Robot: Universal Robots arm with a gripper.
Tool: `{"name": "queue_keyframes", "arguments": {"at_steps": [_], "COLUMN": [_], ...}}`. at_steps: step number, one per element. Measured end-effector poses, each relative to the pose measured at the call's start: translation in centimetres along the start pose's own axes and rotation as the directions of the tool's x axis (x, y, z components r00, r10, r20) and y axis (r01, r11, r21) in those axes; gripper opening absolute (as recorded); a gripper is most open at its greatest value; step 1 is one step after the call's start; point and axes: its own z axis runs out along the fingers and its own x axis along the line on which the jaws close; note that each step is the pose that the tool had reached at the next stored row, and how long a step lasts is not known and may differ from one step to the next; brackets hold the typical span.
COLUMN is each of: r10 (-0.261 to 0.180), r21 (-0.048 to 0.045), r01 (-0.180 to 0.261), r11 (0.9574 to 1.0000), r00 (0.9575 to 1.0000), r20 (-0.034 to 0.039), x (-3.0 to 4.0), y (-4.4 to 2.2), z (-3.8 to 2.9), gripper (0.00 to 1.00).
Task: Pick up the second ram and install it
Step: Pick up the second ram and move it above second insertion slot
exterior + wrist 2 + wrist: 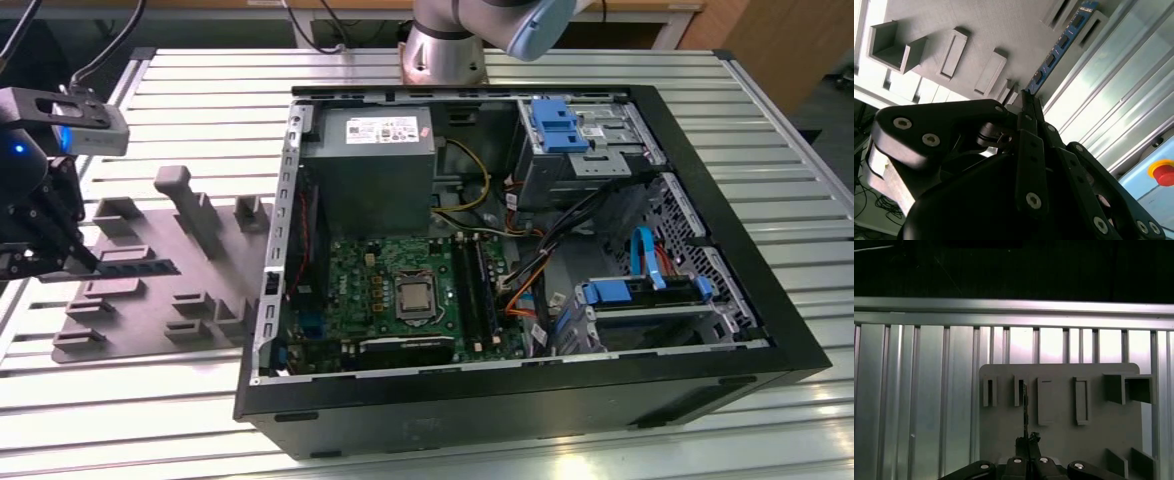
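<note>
Because the gripper [1027,100] pinches the second ram [1061,42] by one end, fingers narrow on it, it may pivot, slip or catch in the fixture plate [1004,22] slots.

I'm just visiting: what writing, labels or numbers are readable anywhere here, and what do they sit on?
Nothing reads clearly enough to quote.
On the power supply, a white label: print too small to read.
On the second ram: the chips show no legible marking.
On the red button: no lettering visible.
</note>
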Motion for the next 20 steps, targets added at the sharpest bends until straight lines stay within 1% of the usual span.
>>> {"name": "queue_keyframes", "arguments": {"at_steps": [20], "r10": [0.0], "r21": [0.0001], "r01": [0.0], "r11": [1.0], "r00": [1.0], "r20": [0.0], "x": [-0.01], "y": [0.03], "z": [-0.87], "gripper": [0.12]}}
